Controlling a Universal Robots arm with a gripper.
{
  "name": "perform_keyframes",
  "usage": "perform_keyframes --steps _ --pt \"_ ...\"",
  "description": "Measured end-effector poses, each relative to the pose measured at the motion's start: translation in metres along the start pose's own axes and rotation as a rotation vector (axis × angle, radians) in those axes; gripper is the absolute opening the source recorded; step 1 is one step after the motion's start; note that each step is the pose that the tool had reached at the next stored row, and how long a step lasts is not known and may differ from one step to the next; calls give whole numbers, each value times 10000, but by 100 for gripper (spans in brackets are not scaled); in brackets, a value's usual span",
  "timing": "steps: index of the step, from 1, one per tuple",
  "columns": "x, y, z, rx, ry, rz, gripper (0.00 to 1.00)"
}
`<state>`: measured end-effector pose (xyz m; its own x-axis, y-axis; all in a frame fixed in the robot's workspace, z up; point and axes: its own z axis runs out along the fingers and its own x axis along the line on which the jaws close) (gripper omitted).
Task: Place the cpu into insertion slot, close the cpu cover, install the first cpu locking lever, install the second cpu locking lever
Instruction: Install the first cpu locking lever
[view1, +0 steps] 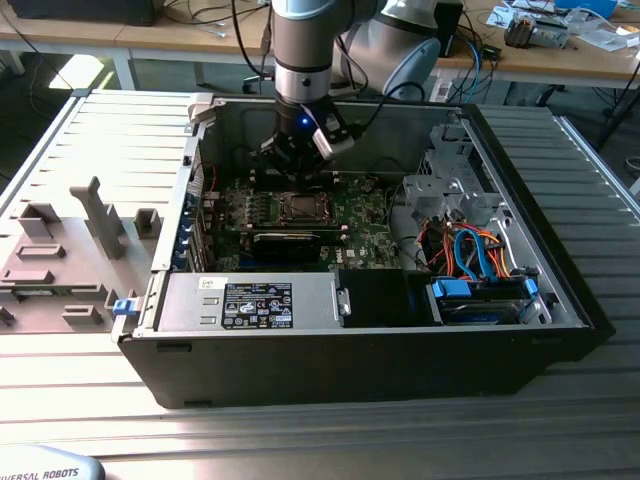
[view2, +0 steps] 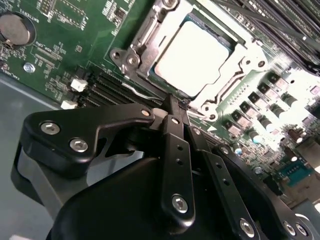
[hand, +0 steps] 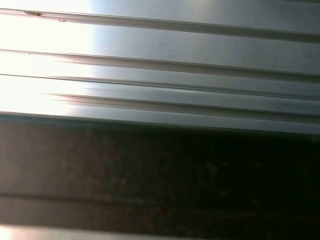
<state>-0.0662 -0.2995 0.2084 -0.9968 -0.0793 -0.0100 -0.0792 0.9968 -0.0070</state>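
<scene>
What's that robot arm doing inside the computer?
The gripper is reaching down into an open computer case, right next to the insertion slot on the green motherboard. The cpu, a flat silvery square, already sits in that slot, and the cpu cover lies around it like a metal frame. The gripper's fingertips are together at the slot's edge.

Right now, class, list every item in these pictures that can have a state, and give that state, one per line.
Silver-grey square cpu: seated in the socket, top showing.
Silver-rimmed insertion slot: occupied by the chip.
Thin silver cpu cover: down, framing the chip.
Black pincer: fingers together, holding nothing, tips at the socket's edge.
Black computer case: side open, lying flat.
</scene>
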Motion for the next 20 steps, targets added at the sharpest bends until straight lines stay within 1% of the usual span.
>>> perform_keyframes --steps 3,10,14,18,20 --pt "-44 -3 24 54 4 -9 11" --pt "-108 -9 62 182 19 -29 11" --pt "-152 0 77 232 21 -53 11" --pt "-182 40 82 240 27 -103 11" --pt "-194 67 86 226 16 -124 11"
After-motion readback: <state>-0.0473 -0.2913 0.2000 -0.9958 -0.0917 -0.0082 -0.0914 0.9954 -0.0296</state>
